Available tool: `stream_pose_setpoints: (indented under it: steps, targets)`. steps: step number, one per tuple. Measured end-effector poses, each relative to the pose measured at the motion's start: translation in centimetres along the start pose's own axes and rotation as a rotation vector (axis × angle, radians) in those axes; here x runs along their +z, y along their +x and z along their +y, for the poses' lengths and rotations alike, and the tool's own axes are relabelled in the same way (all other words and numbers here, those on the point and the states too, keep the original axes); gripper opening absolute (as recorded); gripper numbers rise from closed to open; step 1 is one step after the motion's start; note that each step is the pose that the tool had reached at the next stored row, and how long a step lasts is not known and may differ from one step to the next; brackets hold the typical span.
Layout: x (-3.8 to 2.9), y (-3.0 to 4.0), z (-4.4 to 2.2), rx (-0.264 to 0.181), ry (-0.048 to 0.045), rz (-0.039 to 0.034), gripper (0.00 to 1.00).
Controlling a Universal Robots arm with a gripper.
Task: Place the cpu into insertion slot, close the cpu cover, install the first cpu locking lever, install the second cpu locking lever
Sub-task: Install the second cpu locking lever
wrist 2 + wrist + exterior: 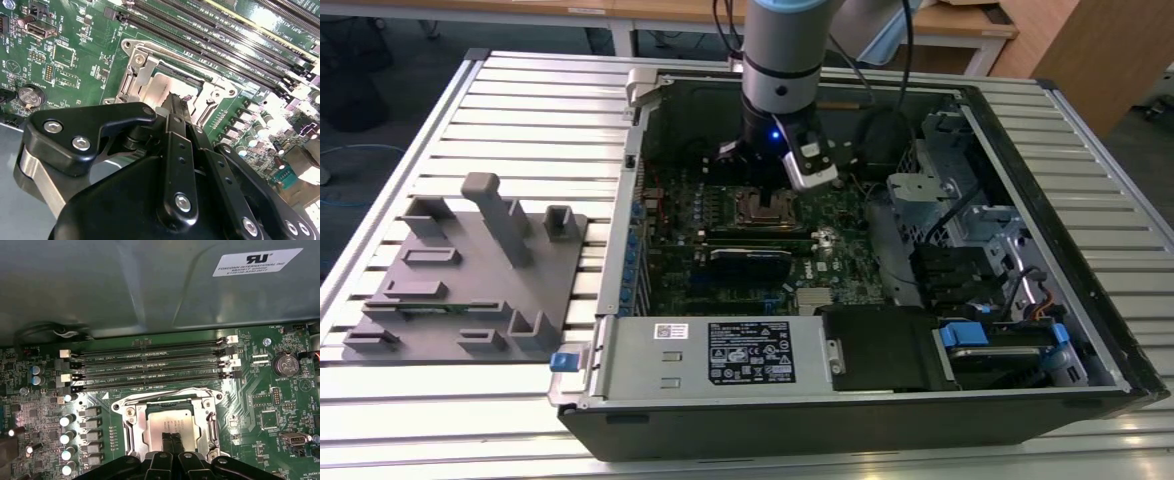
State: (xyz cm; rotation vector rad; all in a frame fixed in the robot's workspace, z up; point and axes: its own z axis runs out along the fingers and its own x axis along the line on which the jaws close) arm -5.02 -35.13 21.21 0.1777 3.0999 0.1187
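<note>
Arm inside the open computer case (1014, 130). Gripper (171, 440) fingers pressed together, nothing between them, tips over the cpu (170, 421). Cpu lies flat in the slot (150, 75), near the motherboard's (280, 405) memory-slot edge. Cover (135, 427) down around the cpu, its window framing the pale top.

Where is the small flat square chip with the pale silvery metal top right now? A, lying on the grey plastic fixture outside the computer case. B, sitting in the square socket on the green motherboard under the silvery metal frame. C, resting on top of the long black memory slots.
B: in both wrist views the cpu lies in the insertion slot, framed by the cpu cover, with the gripper just above it.
</note>
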Motion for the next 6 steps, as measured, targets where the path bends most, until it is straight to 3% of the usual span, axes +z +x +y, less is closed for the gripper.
stream_pose_setpoints:
  steps: [6]
  targets:
    - [-0.14, -0.01, 0.01, 0.000, -0.0001, -0.0001, 0.11]
